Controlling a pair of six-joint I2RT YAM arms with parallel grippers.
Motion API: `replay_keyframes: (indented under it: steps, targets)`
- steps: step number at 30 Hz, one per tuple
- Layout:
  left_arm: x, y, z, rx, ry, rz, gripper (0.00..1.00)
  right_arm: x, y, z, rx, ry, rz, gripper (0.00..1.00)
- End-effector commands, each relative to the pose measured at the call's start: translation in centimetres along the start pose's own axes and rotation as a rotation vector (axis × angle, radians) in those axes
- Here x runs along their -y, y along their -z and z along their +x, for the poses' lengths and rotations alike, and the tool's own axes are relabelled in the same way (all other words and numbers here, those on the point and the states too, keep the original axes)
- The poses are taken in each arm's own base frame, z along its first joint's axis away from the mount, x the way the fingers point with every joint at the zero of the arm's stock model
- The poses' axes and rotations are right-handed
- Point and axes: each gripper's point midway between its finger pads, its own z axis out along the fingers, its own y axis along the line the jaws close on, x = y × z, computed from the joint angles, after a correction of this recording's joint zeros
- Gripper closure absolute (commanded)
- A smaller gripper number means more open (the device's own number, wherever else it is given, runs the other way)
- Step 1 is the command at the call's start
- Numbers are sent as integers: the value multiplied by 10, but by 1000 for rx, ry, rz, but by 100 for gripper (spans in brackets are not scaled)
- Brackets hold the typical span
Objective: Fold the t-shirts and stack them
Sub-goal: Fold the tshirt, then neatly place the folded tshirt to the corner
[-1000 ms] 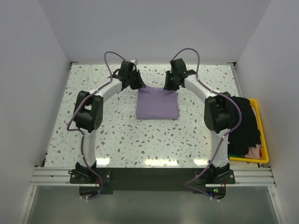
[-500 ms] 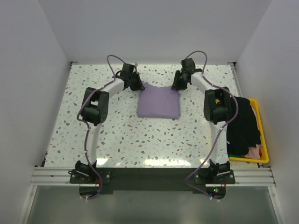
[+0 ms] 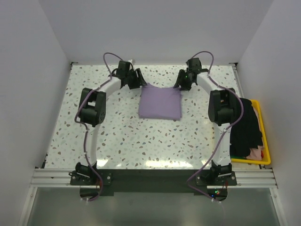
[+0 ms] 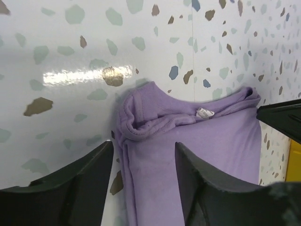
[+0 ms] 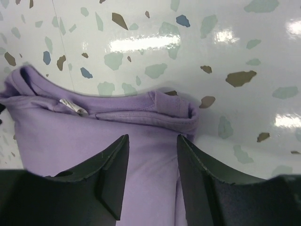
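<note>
The lavender t-shirt [image 3: 160, 101] lies folded into a rectangle at the back middle of the table, its collar edge and small white neck label [image 4: 204, 112] on the far side. My left gripper [image 3: 139, 81] is open just above its far left corner, with the cloth [image 4: 188, 155] lying loose between the fingers. My right gripper [image 3: 180, 84] is open over the far right corner [image 5: 155, 108], gripping nothing. In the wrist views the left gripper [image 4: 144, 146] and right gripper [image 5: 153, 137] both show bare jaws. A black t-shirt [image 3: 246, 127] lies heaped on the yellow bin.
The yellow plastic bin [image 3: 266, 141] sits at the table's right edge beside the right arm, with a bit of pink cloth [image 3: 254, 153] showing under the black one. White walls close in the left, back and right sides of the speckled table [image 3: 117, 132].
Both grippers have opened and let go of the lavender shirt's far corners. The right one has shifted slightly to the right. The shirt lies still.
</note>
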Motion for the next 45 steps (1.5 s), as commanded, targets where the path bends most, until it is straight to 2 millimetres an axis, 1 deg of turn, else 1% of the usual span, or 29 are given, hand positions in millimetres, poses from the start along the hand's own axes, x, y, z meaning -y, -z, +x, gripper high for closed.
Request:
replay_keyframes:
  steps: [1, 2, 4, 6, 7, 8, 9, 10, 12, 13, 14, 15, 16, 17, 18, 21, 23, 24, 25, 26, 27, 30, 31, 34, 35, 37, 38, 41, 45]
  targets:
    - [42, 62, -75, 187, -104, 99, 37, -14, 63, -35, 118, 11, -5, 50]
    - [46, 72, -75, 193, -113, 101, 33, -13, 67, -34, 119, 8, 3, 50]
    - [43, 79, -73, 191, -132, 76, 29, -12, 81, -32, 134, 5, 17, 49]
    - [39, 86, -62, 161, -138, 58, 28, -11, 88, -27, 133, 3, 16, 49]
    - [38, 88, -58, 151, -141, 55, 27, -7, 86, -13, 107, -1, 29, 49]
    - [35, 91, -49, 125, -137, 50, 27, -9, 95, -13, 119, 3, 25, 49]
    - [35, 92, -45, 112, -140, 53, 27, -8, 96, -8, 116, 4, 33, 49]
    - [34, 93, -39, 99, -139, 53, 27, -5, 95, 4, 94, 5, 46, 49]
    - [30, 98, -26, 72, -133, 51, 27, -6, 101, 12, 100, 16, 55, 50]
    - [29, 99, -22, 62, -136, 52, 27, -7, 98, 24, 80, 30, 65, 50]
    - [27, 100, -15, 45, -135, 50, 27, -7, 100, 27, 85, 39, 74, 50]
    - [28, 100, -10, 30, -149, 60, 27, -6, 97, 33, 77, 48, 87, 51]
    - [27, 100, -6, 19, -153, 61, 27, -9, 94, 41, 61, 71, 100, 51]
    - [23, 99, 2, -4, -152, 51, 27, -9, 92, 46, 53, 83, 111, 52]
    - [23, 99, 6, -18, -164, 55, 27, -9, 86, 54, 39, 98, 130, 53]
    - [19, 92, 25, -68, -177, 50, 27, -5, 72, 68, 6, 112, 166, 53]
    - [13, 88, 33, -88, -177, 31, 27, -2, 66, 73, -14, 114, 179, 54]
    - [14, 87, 37, -94, -183, 34, 27, 3, 63, 77, -22, 114, 198, 54]
    - [11, 82, 44, -111, -180, 31, 27, 9, 60, 81, -28, 112, 220, 57]
    - [10, 81, 46, -119, -180, 30, 27, 10, 60, 80, -22, 113, 224, 59]
    - [9, 79, 49, -128, -182, 28, 27, 17, 58, 84, -29, 111, 247, 62]
    - [7, 71, 61, -154, -190, 21, 27, 24, 53, 87, -38, 118, 271, 64]
    - [4, 68, 66, -167, -190, 12, 27, 28, 49, 92, -57, 117, 281, 64]
    - [-3, 63, 74, -182, -191, -15, 27, 32, 44, 94, -69, 116, 289, 70]
    - [-5, 61, 76, -185, -189, -22, 27, 33, 43, 95, -72, 115, 293, 75]
    - [-12, 57, 80, -194, -184, -37, 27, 38, 43, 97, -77, 108, 301, 80]
    - [-13, 55, 82, -198, -183, -41, 27, 40, 44, 96, -75, 99, 304, 84]
    - [-17, 48, 88, -209, -175, -44, 27, 44, 43, 99, -82, 82, 301, 88]
    - [-17, 40, 93, -219, -172, -43, 28, 43, 44, 100, -86, 75, 289, 89]
